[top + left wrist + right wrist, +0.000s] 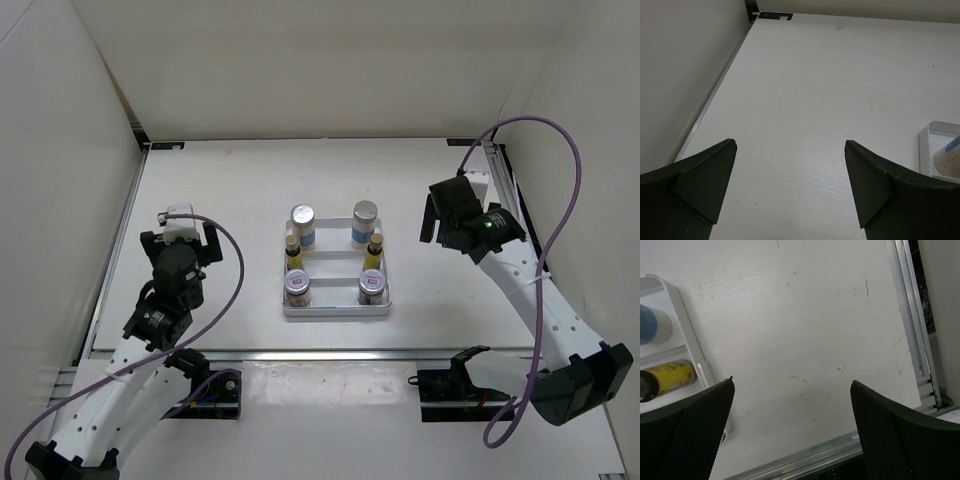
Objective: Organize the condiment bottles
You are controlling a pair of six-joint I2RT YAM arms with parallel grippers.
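The six condiment bottles [303, 226] stand paired in the white tray [336, 312] on the tabletop [220, 200]: white at back, yellow between, jars nearest. My left fingers [705, 190] and right fingers [690, 435] gape empty either side, clear of it. Sorting looks done; I should retreat without clipping the tray.

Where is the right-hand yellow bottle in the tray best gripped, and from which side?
Likely the dark cap, from above with jaws spanning left-right: the yellow bottle stands upright, with the white bottle close behind and the jar in front.

Top cam overhead; wrist cams close, sharing tray [336, 312].
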